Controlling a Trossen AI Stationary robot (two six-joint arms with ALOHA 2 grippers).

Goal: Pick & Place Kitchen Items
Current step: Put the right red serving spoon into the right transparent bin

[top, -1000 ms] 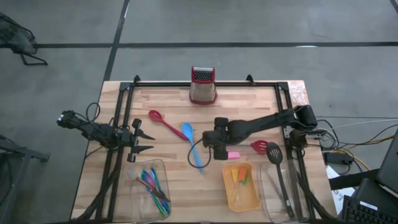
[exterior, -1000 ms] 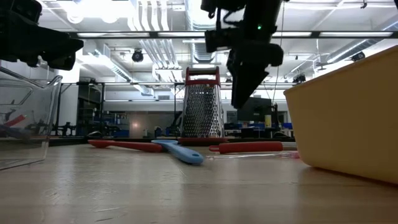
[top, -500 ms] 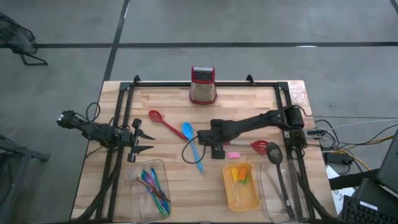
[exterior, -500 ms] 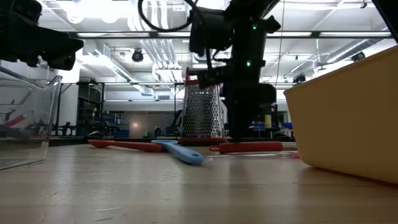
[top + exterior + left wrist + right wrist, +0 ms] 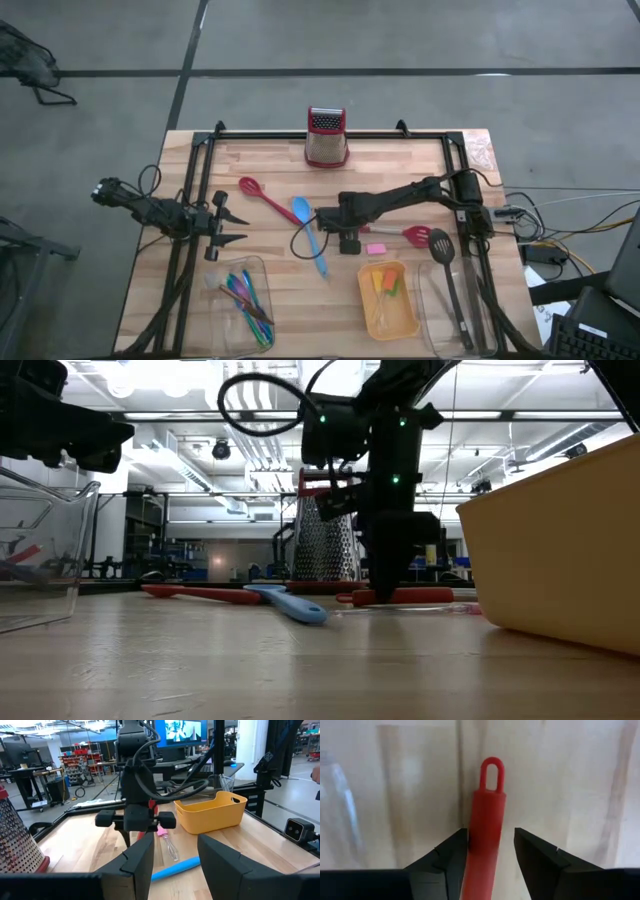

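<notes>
Right gripper (image 5: 487, 857) low at table centre, fingers parted either side of the red spatula (image 5: 487, 835) handle, one pad touching it, the other with a gap; not clamped. Spatula lies flat, head toward 3 o'clock, pink piece (image 5: 375, 249) just at its 6. Blue spoon (image 5: 308, 232) at 9 o'clock of the gripper. Left gripper (image 5: 228, 226) waits open at the table's 9 o'clock edge.
</notes>
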